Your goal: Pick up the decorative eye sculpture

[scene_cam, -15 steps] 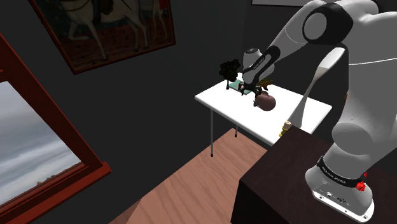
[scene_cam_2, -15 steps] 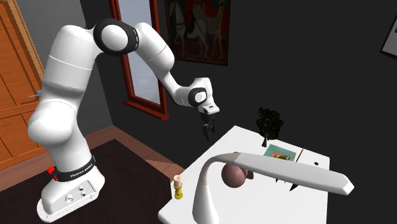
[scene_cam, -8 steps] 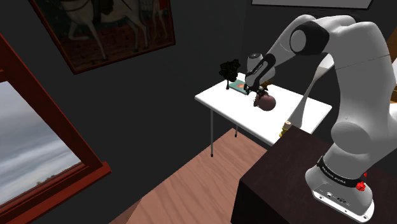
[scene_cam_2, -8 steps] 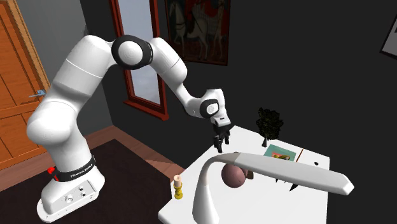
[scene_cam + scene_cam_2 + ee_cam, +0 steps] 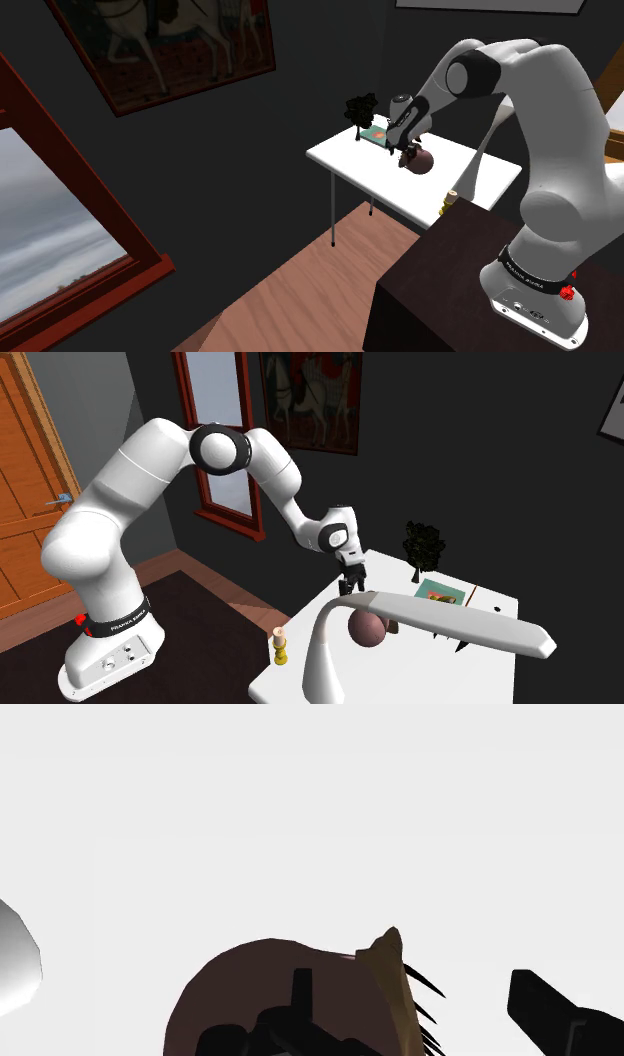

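Brown and round, the eye sculpture [image 5: 419, 160] sits on the white worktop [image 5: 340, 158] right of centre in the shoulder view, with the black hand [image 5: 407, 151] just above it. The wrist view adds a tan lid and black lashes on the eye sculpture [image 5: 270, 999]; the hand [image 5: 410, 979] is spread wide and clasps nothing. At the second exterior view's lower right, a white arch [image 5: 430, 617] crosses in front of the eye sculpture [image 5: 367, 631].

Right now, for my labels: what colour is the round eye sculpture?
Round eye sculpture: dark maroon-brown, with a tan lid; best in wrist view.
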`<state>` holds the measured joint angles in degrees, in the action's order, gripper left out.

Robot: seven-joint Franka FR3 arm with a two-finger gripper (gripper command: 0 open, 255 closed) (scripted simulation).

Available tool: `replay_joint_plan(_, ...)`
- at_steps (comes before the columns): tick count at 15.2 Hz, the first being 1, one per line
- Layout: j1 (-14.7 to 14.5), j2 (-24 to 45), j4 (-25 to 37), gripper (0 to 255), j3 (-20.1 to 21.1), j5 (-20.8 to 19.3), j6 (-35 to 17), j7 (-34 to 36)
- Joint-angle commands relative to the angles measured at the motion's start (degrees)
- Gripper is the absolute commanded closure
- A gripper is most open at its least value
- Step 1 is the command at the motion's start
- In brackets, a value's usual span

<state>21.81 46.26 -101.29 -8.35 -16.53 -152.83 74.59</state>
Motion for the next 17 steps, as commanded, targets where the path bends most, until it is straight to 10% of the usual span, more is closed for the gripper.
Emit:
replay_joint_plan(1, 0.02, 1.11, 0.43, 0, -0.07, -0.04, -0.69, 0.21)
replay_joint_plan(2, 0.02, 1.12, 0.45, 0, -0.07, -0.04, -0.69, 0.21)
replay_joint_plan(3, 0.03, 1.18, 0.52, 255, -0.07, -0.03, -0.68, 0.20)
replay_joint_plan(17, 0.07, -2.30, -0.98, 255, 0.11, 0.08, 1.25, -0.47)
